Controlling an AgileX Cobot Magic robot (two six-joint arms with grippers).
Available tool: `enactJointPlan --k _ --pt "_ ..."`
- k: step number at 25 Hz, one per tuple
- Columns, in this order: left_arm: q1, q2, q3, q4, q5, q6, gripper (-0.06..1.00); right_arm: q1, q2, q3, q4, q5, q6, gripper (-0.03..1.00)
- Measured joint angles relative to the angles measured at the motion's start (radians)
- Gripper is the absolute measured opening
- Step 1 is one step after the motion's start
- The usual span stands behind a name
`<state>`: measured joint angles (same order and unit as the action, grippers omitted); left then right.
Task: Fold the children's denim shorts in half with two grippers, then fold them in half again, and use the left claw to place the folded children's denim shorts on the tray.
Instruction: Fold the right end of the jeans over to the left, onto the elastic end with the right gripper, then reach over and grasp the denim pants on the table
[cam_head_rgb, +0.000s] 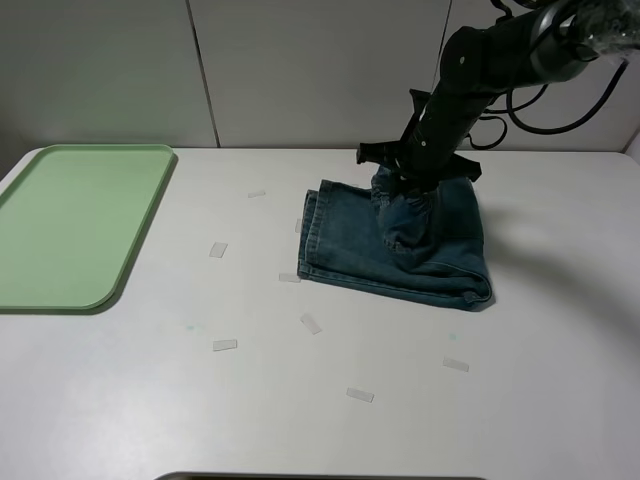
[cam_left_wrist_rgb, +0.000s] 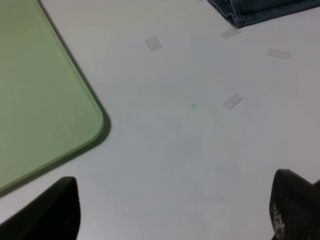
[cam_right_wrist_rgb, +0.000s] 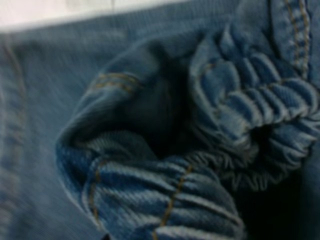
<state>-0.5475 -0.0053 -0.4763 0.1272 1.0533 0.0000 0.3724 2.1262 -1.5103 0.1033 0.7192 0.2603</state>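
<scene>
While the black two-finger right gripper (cam_head_rgb: 402, 186), on its black jointed arm (cam_head_rgb: 465, 80) reaching down from the far right, is clenched on a bunched hump of gathered waistband, the small blue-green washed children's denim shorts (cam_head_rgb: 440, 250) lie folded on the white table (cam_head_rgb: 300, 420), right of centre in the high view and well apart from the pale green rectangular plastic tray (cam_head_rgb: 60, 230) with rounded corners and a low raised rim at the table's left edge. Its fingertips are buried in the cloth, and the right wrist view is filled with denim: puckered elastic ruffles (cam_right_wrist_rgb: 250, 115) and orange stitching (cam_right_wrist_rgb: 175, 195). Out of the high view, the black left gripper (cam_left_wrist_rgb: 175, 212) stands released, its two dark fingers (cam_left_wrist_rgb: 55, 212) spread wide with nothing between them, over bare table just beside the tray's rounded near corner; a hem of the shorts shows at the far edge of that view. Small pale tape strips (cam_head_rgb: 218, 250) lie scattered on the table between tray and shorts.
</scene>
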Motion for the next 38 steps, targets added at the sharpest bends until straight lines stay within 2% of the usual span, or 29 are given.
enactJointPlan --k 6,10,17,21,25,28,33,38 --pt "0.0 0.0 0.0 0.0 0.0 0.0 0.76 0.05 -0.019 0.0 -0.146 0.041 0.009 0.06" --pt "0.0 0.0 0.0 0.0 0.0 0.0 0.76 0.081 -0.033 -0.01 -0.241 0.059 0.061 0.06" --pt "0.0 0.0 0.0 -0.006 0.0 0.008 0.76 0.139 -0.033 -0.031 -0.278 0.058 0.128 0.06" --pt "0.0 0.0 0.0 -0.022 0.0 0.038 0.76 0.18 -0.033 -0.031 -0.265 0.007 0.167 0.19" --pt "0.0 0.0 0.0 -0.032 0.0 0.056 0.76 0.211 -0.033 -0.031 -0.237 -0.036 0.166 0.43" --pt "0.0 0.0 0.0 -0.032 0.0 0.065 0.76 0.23 -0.033 -0.031 -0.182 -0.082 0.148 0.58" --pt "0.0 0.0 -0.003 -0.033 0.018 0.096 0.76 0.243 -0.033 -0.031 -0.103 -0.142 0.096 0.63" --pt "0.0 0.0 -0.005 -0.033 0.021 0.171 0.76 0.249 -0.033 -0.031 -0.103 -0.149 0.037 0.63"
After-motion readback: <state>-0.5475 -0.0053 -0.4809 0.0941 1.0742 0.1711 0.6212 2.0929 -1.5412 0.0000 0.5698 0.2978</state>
